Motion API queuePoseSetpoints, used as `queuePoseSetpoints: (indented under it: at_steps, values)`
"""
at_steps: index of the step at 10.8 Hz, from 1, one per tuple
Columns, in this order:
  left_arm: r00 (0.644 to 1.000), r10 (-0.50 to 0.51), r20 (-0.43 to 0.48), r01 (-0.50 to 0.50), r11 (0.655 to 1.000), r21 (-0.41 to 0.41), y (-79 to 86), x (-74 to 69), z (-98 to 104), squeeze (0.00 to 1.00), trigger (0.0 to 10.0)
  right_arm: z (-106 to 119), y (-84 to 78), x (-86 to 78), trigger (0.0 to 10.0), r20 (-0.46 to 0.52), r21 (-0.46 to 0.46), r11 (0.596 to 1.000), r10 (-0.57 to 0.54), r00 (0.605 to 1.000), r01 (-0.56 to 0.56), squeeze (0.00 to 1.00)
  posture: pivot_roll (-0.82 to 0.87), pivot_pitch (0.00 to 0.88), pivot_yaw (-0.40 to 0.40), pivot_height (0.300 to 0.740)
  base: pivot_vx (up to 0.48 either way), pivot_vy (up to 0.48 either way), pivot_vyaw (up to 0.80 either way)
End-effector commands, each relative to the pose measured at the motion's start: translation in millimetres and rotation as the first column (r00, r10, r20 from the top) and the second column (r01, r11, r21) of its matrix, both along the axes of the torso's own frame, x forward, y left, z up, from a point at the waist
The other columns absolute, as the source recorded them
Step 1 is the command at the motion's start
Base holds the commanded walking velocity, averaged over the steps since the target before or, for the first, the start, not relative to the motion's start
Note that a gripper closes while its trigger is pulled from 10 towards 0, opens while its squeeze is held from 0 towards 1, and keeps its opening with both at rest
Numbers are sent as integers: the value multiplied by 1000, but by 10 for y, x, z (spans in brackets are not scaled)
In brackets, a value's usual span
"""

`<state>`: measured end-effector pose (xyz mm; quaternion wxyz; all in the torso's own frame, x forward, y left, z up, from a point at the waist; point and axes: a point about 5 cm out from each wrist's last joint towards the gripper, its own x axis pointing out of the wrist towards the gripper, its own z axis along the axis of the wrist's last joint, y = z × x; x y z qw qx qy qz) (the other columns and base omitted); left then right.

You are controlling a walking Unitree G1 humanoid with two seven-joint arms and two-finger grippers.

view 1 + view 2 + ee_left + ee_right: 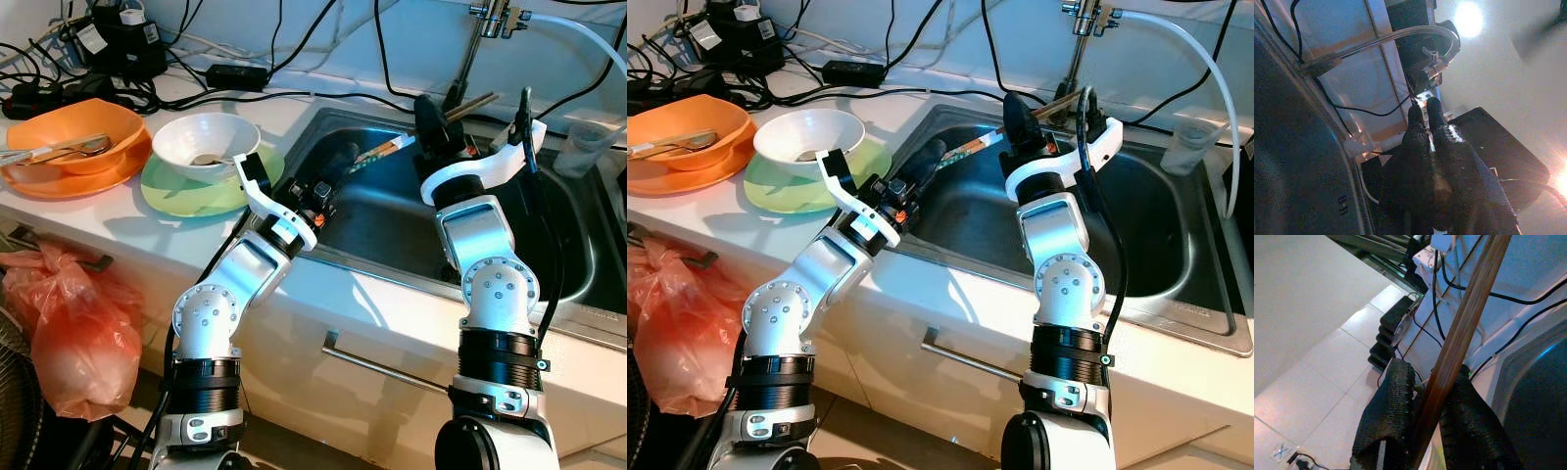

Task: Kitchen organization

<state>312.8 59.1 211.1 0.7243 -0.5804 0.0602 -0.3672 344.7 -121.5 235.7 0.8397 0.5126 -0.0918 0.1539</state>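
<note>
Here no readable writing; right pincer [1422,396] clamps chopsticks [1464,328] over sink [549,245]; left pincer [1426,113] closed, empty.

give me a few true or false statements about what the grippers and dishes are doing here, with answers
1. The right gripper is shut on the chopsticks. True.
2. The white bowl sits on an orange plate. False: it sits on the green plate; the orange bowl is on the orange plate.
3. The left gripper holds a spoon. False: its fingers are closed together with nothing between them.
4. Both grippers are over the sink. True.
5. A spoon lies in the orange bowl. True.
6. The red plastic bag lies on the counter. False: it hangs below the counter edge.
</note>
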Motion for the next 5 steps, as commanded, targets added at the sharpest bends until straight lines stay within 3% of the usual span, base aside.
queuePoseSetpoints:
  at_steps: [1,3,4,5]
  values:
    - [998,-56,42,57,998,-32,-210,-52,143,0,549,-146,172,-25,0,-60,-12,999,43,997,-44,0,-29,0,-16,740,0,0,0]
    - [998,-55,42,57,998,-28,-212,-49,140,0,1216,-146,174,-23,0,-61,-12,999,43,997,-43,0,-28,0,-19,740,0,0,0]
    - [997,-55,45,56,998,-22,-219,-51,140,0,8392,-149,181,-24,9647,-64,-21,999,45,997,-46,0,-28,0,-25,740,0,0,0]
    - [997,-54,46,55,998,-20,-228,-57,138,0,10000,-155,182,-24,10000,-68,-29,998,47,997,-49,0,-28,0,-27,740,0,0,0]
